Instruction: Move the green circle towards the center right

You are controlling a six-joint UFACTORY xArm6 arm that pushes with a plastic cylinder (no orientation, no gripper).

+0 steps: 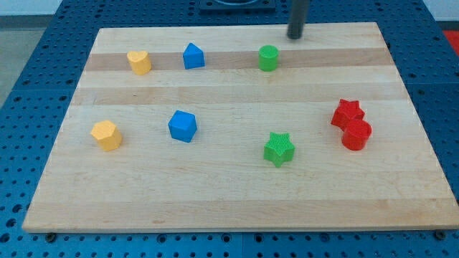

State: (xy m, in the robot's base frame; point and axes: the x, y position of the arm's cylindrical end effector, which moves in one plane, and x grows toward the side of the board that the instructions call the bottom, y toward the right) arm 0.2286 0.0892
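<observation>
Nothing is done yet: the green circle [268, 58] sits at the worktop's [229, 208] upper middle, my tip [295, 36], a bare rod with no claw, near its upper right, not touching.

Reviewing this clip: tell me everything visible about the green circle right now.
The green circle is a short, upright cylinder of matte green, plastic-looking material, standing flat on the wooden board near the view's top, right of centre. Nothing touches it. My tip sits just above and to its right, apart from it. The blue block stands well to its left.
</observation>
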